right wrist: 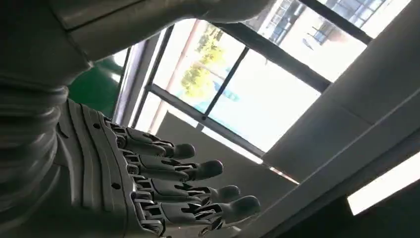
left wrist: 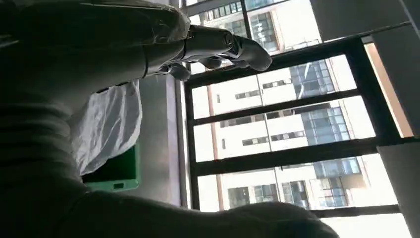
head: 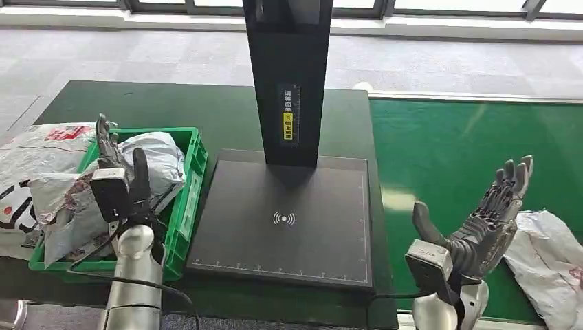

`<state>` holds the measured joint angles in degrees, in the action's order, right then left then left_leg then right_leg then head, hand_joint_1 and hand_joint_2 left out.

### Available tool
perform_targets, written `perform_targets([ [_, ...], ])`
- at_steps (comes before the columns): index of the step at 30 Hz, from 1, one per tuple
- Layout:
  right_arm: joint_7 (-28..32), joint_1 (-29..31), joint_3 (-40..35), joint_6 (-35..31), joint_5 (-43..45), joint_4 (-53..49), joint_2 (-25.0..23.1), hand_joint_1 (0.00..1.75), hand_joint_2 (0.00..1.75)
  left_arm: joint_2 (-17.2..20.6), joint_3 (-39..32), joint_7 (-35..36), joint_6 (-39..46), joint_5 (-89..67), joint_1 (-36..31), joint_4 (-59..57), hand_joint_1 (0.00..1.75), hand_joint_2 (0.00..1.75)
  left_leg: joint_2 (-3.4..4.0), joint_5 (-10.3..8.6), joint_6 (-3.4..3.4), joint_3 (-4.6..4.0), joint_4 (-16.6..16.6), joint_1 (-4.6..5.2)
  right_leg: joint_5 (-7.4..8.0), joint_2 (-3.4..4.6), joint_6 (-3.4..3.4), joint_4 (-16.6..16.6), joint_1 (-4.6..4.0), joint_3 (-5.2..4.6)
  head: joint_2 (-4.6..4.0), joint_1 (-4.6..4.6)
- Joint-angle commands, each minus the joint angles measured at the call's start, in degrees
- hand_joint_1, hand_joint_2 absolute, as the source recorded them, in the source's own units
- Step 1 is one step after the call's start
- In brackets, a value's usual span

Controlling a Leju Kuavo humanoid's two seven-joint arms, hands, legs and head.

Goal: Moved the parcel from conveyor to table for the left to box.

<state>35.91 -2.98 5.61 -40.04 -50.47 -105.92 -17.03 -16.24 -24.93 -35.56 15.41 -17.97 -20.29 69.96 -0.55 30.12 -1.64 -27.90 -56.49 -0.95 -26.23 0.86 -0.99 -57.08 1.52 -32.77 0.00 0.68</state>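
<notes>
Parcel (head: 550, 265) is just lying on the green conveyor (head: 454, 151), right beside the right hand (head: 491, 220) on its outer side, not touching. That hand's wide open, fingers spread, holding nothing.

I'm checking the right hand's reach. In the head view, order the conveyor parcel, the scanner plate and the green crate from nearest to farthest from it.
From the right hand:
1. Conveyor parcel, just beside it on the green belt.
2. Scanner plate, at table centre.
3. Green crate, at the far left.

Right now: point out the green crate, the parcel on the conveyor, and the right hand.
green crate (head: 194, 180), head view, on its right wall.
parcel (head: 550, 265), head view, on the middle of the white bag.
right hand (head: 485, 223), head view, on the palm.
</notes>
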Motion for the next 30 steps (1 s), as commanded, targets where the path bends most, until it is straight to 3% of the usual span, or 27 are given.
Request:
perform_targets([
  [1,-3.25,4.04,8.59,0.04,-2.41,5.36,-2.97,0.0,1.75,1.02,9.76,1.25,-0.24,2.51,2.75,4.91,0.0,0.0,0.07,-0.05,0.09,0.03,0.09,-0.03,0.07,-0.04,0.12,0.11,-0.06,0.02,0.0,0.0],
  [7,-3.25,4.04,8.59,0.04,-2.41,5.36,-2.97,0.0,1.75,1.02,9.76,1.25,-0.24,2.51,2.75,4.91,0.0,0.0,0.1,-0.03,0.06,0.03,0.07,-0.01,0.05,0.0,0.1,0.06,-0.04,0.01,0.0,0.0],
  [9,-5.81,4.17,9.35,0.04,-4.55,5.82,-2.97,0.0,1.75,1.04,10.35,1.11,-0.36,2.86,3.07,5.61,0.0,0.0,0.12,-0.05,0.08,0.06,0.11,-0.01,0.08,0.0,0.12,0.1,-0.05,0.03,0.0,0.0],
  [10,-6.54,4.24,9.92,0.04,-5.28,6.26,-2.97,0.0,1.75,0.78,10.8,0.62,-0.88,3.66,3.5,6.6,0.0,1.75,0.08,-0.04,0.07,0.04,0.08,0.0,0.05,-0.02,0.1,0.07,-0.03,0.02,0.0,0.0],
  [13,-9.76,4.68,12.46,0.04,-8.8,7.47,-2.97,0.0,1.75,0.15,12.68,0.17,-1.74,4.35,5.41,10.1,0.0,1.75,0.07,0.0,0.06,0.03,0.03,-0.02,0.03,0.0,0.06,0.04,-0.04,0.03,0.0,0.0],
  [15,-15.56,5.17,16.16,0.04,-14.37,9.48,-2.97,0.0,1.75,-0.4,15.86,-0.49,-4.26,4.61,8.52,14.61,0.0,1.75,0.07,-0.01,0.08,0.05,0.06,-0.02,0.04,-0.02,0.07,0.08,-0.05,0.04,0.0,0.0],
  [17,-14.93,5.96,20.51,0.04,-14.36,11.83,-2.97,0.0,1.75,-0.94,18.76,-0.43,-5.18,4.34,11.09,17.73,0.0,1.75,0.1,0.0,0.11,0.1,0.12,-0.03,0.05,0.0,0.08,0.17,-0.07,0.11,0.0,0.0],
  [27,-24.2,8.65,34.0,0.04,-25.47,21.0,-2.97,0.0,1.75,-0.88,27.92,-0.8,-9.24,5.38,17.47,22.61,0.0,1.75,0.05,0.02,0.15,0.16,0.19,-0.02,0.06,-0.06,0.09,0.3,-0.05,0.19,0.0,-0.02],
  [30,-25.87,9.9,37.34,0.04,-28.81,23.93,-2.97,0.0,1.75,-1.01,28.55,-0.89,-9.23,5.77,19.07,22.69,0.0,1.75,0.07,0.08,0.13,-0.24,0.17,-0.02,0.02,-0.02,0.06,0.27,-0.05,0.22,0.0,-0.02],
])
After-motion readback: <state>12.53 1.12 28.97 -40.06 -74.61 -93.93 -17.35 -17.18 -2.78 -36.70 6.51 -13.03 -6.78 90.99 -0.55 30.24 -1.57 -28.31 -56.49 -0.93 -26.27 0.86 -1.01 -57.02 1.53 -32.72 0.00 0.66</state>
